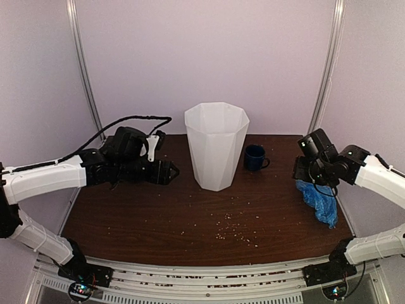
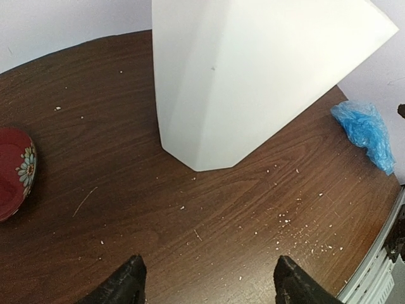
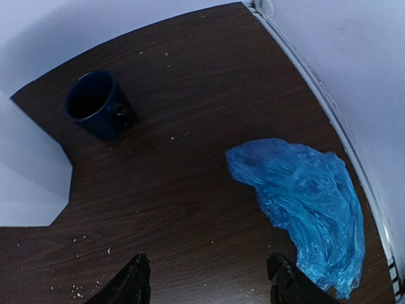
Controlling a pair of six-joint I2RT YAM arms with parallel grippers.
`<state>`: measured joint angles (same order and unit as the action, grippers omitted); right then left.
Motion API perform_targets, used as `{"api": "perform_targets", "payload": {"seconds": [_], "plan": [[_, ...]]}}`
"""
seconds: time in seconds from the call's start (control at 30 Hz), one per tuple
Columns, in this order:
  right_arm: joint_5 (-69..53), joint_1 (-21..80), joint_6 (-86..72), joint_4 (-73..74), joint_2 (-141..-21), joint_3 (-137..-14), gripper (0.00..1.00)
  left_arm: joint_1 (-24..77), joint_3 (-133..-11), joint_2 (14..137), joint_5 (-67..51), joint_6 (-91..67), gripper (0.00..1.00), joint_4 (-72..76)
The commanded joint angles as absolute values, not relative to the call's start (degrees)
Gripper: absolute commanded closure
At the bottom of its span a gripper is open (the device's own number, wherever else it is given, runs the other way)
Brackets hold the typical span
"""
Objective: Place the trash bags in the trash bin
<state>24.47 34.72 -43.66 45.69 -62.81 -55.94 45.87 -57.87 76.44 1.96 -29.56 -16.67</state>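
The tall white faceted trash bin (image 1: 216, 145) stands at the middle of the table and fills the top of the left wrist view (image 2: 253, 76). One crumpled light-blue trash bag (image 1: 319, 201) lies flat on the wood by the right wall (image 3: 304, 202). My right gripper (image 3: 207, 278) hovers open just left of the bag, its right finger near the bag's edge, with bare wood between the fingers. My left gripper (image 2: 209, 278) is open and empty, pointing at the bin's base from the left (image 1: 172, 171).
A dark blue mug (image 1: 255, 158) stands right of the bin, between it and the bag (image 3: 96, 104). A red patterned bowl (image 2: 12, 171) sits at the left. Pale crumbs (image 1: 234, 228) are scattered in front of the bin. Walls close the back and sides.
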Motion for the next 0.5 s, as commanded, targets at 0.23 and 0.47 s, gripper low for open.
{"api": "perform_targets", "payload": {"seconds": [0.23, 0.47], "plan": [[20.7, 13.4, -42.1, 48.0, -62.0, -50.6, 0.13, 46.2, -58.0, 79.7, 0.0, -27.0, 0.28, -13.5], [15.5, 0.9, -38.0, 39.1, -68.1, -47.7, 0.16, 46.3, -58.7, 80.7, 0.1, -25.7, 0.28, -13.5]]}}
